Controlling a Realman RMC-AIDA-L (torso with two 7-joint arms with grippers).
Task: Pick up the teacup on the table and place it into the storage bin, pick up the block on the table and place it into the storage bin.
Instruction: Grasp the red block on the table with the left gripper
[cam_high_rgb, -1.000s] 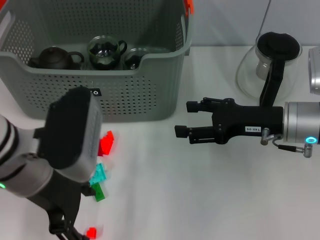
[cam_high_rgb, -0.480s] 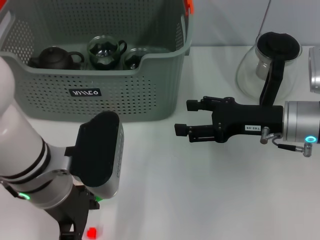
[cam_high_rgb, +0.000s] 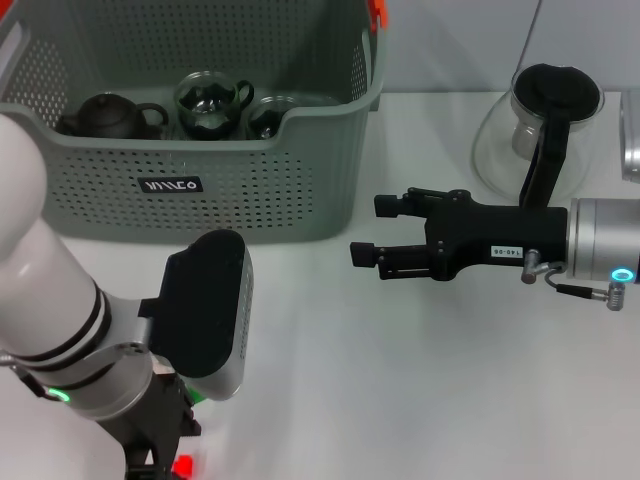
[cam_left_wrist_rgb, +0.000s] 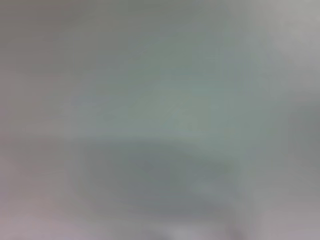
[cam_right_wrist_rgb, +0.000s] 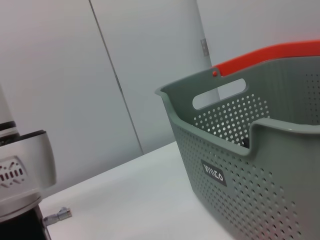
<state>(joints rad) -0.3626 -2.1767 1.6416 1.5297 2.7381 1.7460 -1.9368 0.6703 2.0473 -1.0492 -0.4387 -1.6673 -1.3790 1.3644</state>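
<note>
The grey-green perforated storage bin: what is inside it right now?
Inside the grey-green perforated storage bin, along the near wall, sit a dark brown teapot, a glass cup with a handle and a smaller glass cup. That wall hides their bases and the floor there.

Left wrist view — all blur, nothing readable. Left gripper hidden under its own arm at 7 o'clock; red block (cam_high_rgb: 182, 466) cut off by the bottom edge — other blocks covered.
</note>
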